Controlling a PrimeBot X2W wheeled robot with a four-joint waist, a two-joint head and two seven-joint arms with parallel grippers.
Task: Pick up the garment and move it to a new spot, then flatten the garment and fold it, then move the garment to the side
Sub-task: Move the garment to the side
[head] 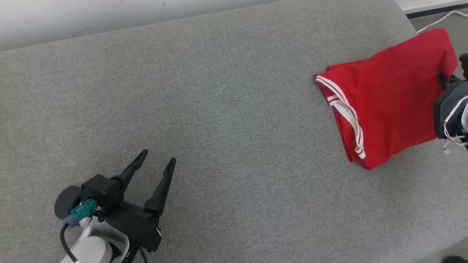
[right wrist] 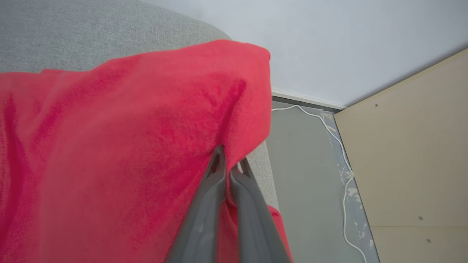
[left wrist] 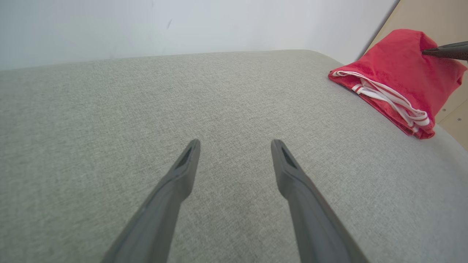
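Note:
The garment (head: 387,98) is red with white-striped trim, folded into a compact stack at the right end of the grey surface. Its right edge is lifted. My right gripper (right wrist: 231,160) is shut on that raised red edge; its dark wrist (head: 451,107) sits at the frame's right border. From the left wrist view the garment (left wrist: 396,76) lies far right, with the right gripper's fingers (left wrist: 448,51) pinching its top. My left gripper (head: 159,157) hovers low at the lower left, open and holding nothing, its fingertips (left wrist: 193,146) spread over bare fabric.
The grey upholstered surface (head: 219,120) stretches wide between the two grippers. Its right end (right wrist: 261,164) drops to a grey floor with a white cable (right wrist: 340,146) and a beige panel (right wrist: 413,146). A pale wall (left wrist: 182,25) runs along the back.

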